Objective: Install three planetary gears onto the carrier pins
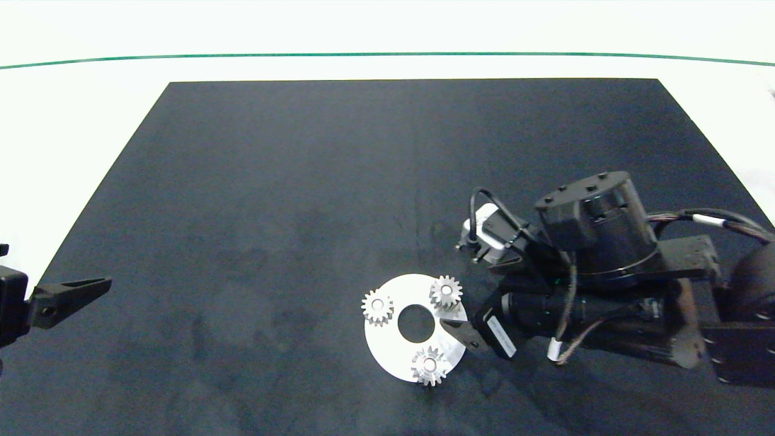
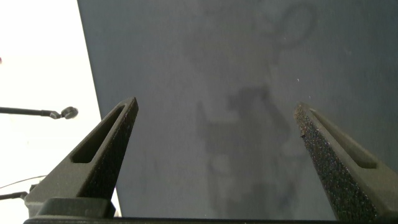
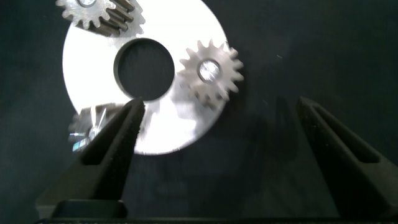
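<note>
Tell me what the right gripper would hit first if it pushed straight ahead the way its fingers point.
Probably the white disc: the right gripper is open over its edge, one finger above the centre hole's rim. The gear between the fingers may come next; height is unclear.

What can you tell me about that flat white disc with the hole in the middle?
The white disc is a thin, flat ring with a large round centre hole, smooth and pale, perhaps plastic. It lies flat on the dark mat, near the mat's front edge. Three small silvery gears sit on it in a triangle near its rim, each seated over a whitish pin that shows through its centre hole. The right gripper hovers open at the disc's right side, one finger over its edge; whether it touches cannot be told.
</note>
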Action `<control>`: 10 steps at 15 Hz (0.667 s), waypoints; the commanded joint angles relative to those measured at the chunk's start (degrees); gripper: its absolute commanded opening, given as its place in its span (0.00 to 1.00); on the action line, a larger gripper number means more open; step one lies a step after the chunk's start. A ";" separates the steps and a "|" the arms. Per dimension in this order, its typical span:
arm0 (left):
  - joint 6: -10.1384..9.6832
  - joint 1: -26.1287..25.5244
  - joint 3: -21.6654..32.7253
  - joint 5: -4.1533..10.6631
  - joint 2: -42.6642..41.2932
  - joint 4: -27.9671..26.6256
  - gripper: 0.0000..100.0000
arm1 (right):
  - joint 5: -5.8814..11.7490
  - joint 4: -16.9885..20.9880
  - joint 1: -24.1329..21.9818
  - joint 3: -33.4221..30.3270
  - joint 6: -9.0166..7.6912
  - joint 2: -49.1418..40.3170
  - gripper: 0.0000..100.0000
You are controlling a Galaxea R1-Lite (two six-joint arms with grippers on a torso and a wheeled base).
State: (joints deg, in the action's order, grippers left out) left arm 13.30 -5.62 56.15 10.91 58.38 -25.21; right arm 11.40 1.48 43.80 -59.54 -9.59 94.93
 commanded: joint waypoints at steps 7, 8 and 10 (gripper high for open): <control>2.52 -0.01 -8.25 -0.19 -21.12 8.51 1.00 | 8.73 -4.46 -17.35 27.28 -0.69 -41.23 1.00; 2.87 -0.18 -8.95 0.08 -23.58 10.09 1.00 | 9.17 -4.20 -18.84 28.43 -0.95 -45.27 1.00; 2.87 1.14 -10.01 0.25 -28.76 10.18 1.00 | 16.02 -4.20 -20.25 31.59 -2.97 -52.21 1.00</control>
State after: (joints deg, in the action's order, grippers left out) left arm 15.92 -5.45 47.60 11.00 36.07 -15.41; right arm 22.38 -2.32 27.31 -33.51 -11.02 55.39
